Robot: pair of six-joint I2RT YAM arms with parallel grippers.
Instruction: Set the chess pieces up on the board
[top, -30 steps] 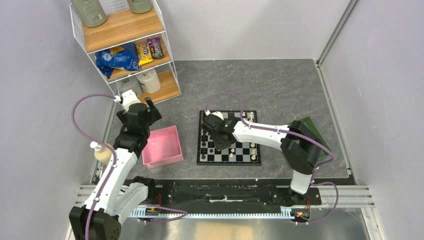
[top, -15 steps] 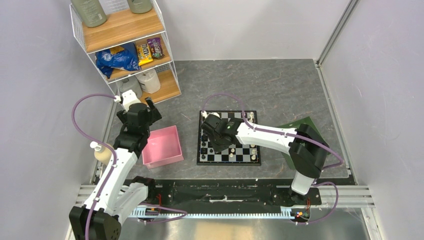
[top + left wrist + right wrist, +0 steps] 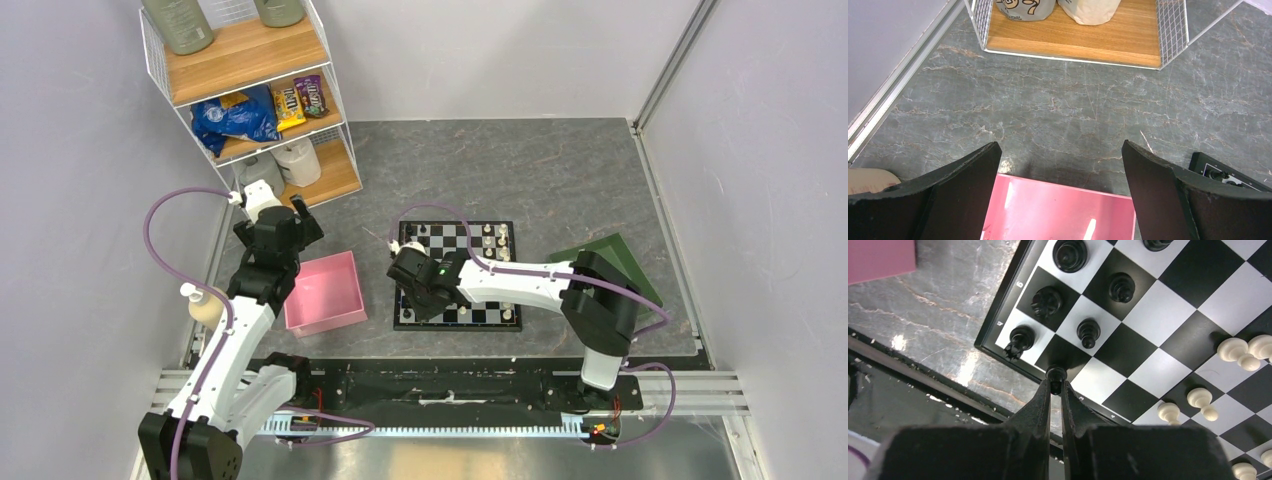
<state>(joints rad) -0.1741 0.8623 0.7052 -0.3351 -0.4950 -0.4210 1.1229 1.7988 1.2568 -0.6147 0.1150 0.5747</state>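
- Squeezing a little black chess piece [image 3: 1056,374] tight in the right claw [image 3: 1055,386], fingers almost closed, with the wider lower part of the piece poking out past the tips.
- Hanging over the board [image 3: 1228,300] right at its edge, above a dark square close to the corner on the left side nearest the arms.
- Hard to tell whether touching that square or just above it.
- Standing just past the claw tips: more black pieces [image 3: 1088,331], each on its own square, bunched in two short rows by that same corner.
- Standing further off on the right side of the board: a few white pieces [image 3: 1198,397], well apart from the held one.
- Holding nothing in the left claw [image 3: 1060,150], spread wide open.
- Hovering there above the grey table [image 3: 1048,110] and the far edge of the pink tray [image 3: 1063,210], well away from the board.
- Facing the bottom of the wire shelf [image 3: 1073,40] at the back.
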